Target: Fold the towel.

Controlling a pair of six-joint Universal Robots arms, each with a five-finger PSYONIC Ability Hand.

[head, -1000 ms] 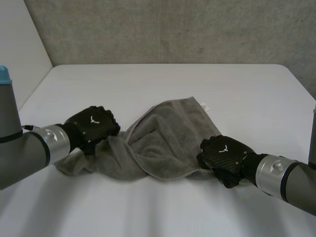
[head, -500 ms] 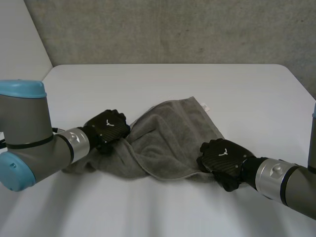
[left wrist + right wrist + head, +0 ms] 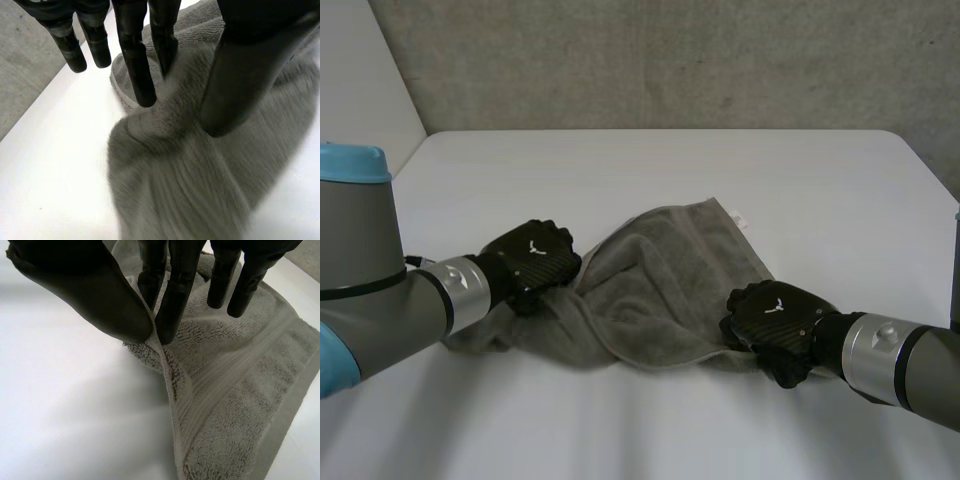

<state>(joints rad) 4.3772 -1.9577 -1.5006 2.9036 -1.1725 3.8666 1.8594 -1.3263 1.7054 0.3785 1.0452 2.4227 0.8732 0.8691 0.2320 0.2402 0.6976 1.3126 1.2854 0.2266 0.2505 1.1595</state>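
A crumpled grey towel [image 3: 665, 285] lies on the middle of the white table [image 3: 650, 170]. My left hand [image 3: 532, 262] rests on the towel's left part. In its wrist view a raised ridge of the towel [image 3: 170, 165] stands pinched between my left hand's thumb [image 3: 245, 70] and fingers [image 3: 137, 70]. My right hand [image 3: 775, 315] sits at the towel's near right corner. There the thumb [image 3: 85, 295] and a finger [image 3: 175, 300] pinch the hem of the towel [image 3: 225, 405], lifting it a little off the table.
A small white label [image 3: 737, 217] sticks out at the towel's far right corner. A grey wall [image 3: 670, 60] runs behind the table's far edge. Bare tabletop surrounds the towel on all sides.
My left hand has slid right, further onto the towel, and its fingers have curled onto a ridge of cloth. The towel's left end bunched up. The right hand has hardly moved.
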